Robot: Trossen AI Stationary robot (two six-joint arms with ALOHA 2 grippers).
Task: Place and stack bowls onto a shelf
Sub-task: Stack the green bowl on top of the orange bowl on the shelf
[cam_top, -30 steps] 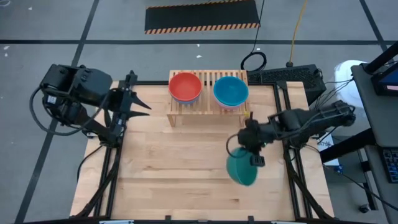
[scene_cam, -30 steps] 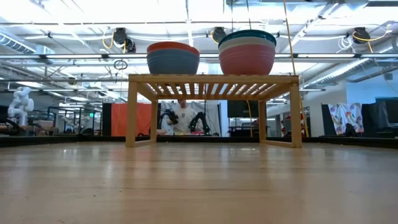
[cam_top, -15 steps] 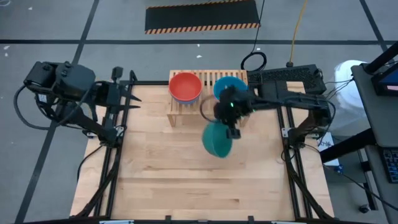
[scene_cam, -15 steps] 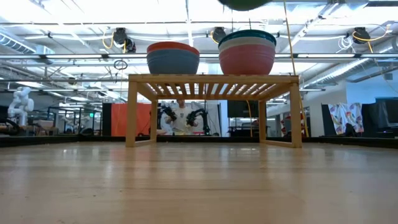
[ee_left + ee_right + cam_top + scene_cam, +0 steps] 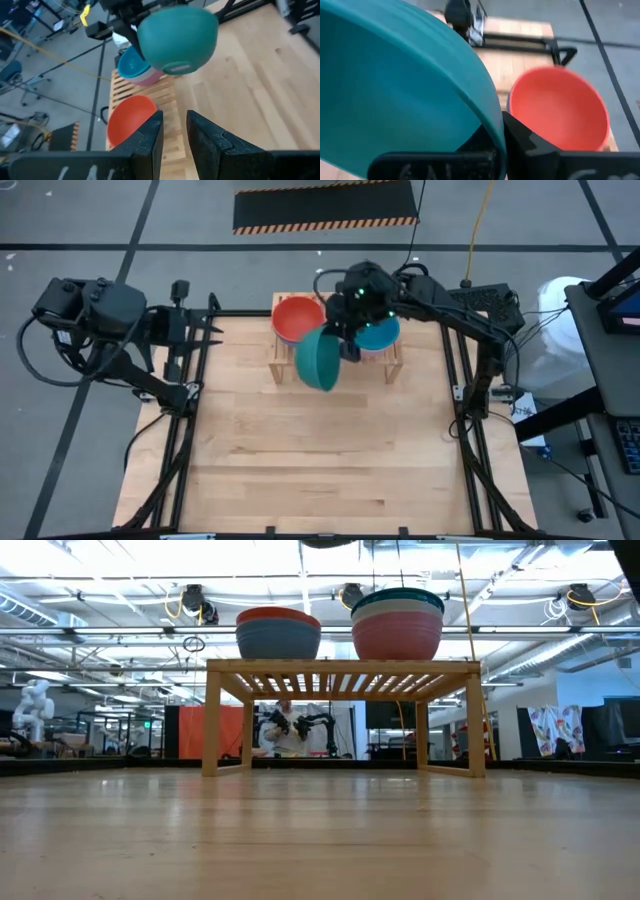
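While clamped on the rim of a round teal plastic bowl (image 5: 319, 360), the right pincer (image 5: 345, 348) holds it tilted above the slatted light-wood shelf (image 5: 335, 342), beside the red-topped stack (image 5: 297, 318); left pincer (image 5: 212, 338), fingers apart, waits at the table's (image 5: 300, 460) edge.

Both arms are black, built of boxy joint housings linked by slim tubular segments, with black cables looping loosely off the left arm (image 5: 95, 320). The right arm (image 5: 440, 300) carries small green indicator lights near its wrist. Each gripper's fingers (image 5: 150, 137) are matte black, blocky and angular.
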